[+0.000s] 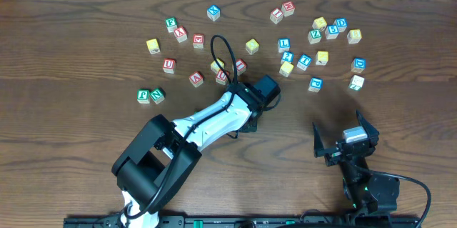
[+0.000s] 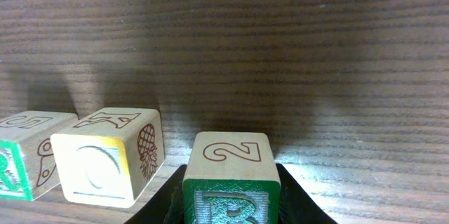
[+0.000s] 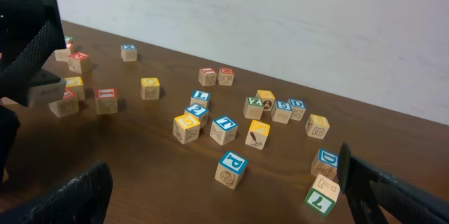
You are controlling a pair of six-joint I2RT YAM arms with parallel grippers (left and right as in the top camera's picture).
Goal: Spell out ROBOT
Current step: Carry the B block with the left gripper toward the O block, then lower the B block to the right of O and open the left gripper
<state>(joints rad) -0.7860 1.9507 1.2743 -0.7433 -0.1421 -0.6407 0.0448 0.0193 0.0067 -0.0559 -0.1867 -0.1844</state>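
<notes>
ROBOT is partly spelled: left gripper (image 2: 230,208) pinches a green-framed cube (image 2: 230,155) at 3 o'clock of the yellow-faced cube (image 2: 105,161) beside a green R (image 2: 10,176), while right gripper (image 1: 343,136) waits spread and loose cubes (image 1: 315,83) dot the table (image 1: 71,78).

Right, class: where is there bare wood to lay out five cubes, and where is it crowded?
Widest bare wood: between the left arm and the open right gripper, nearer than the blue cube. Also left of the two green cubes. Crowded: the cube scatter across the far half.
</notes>
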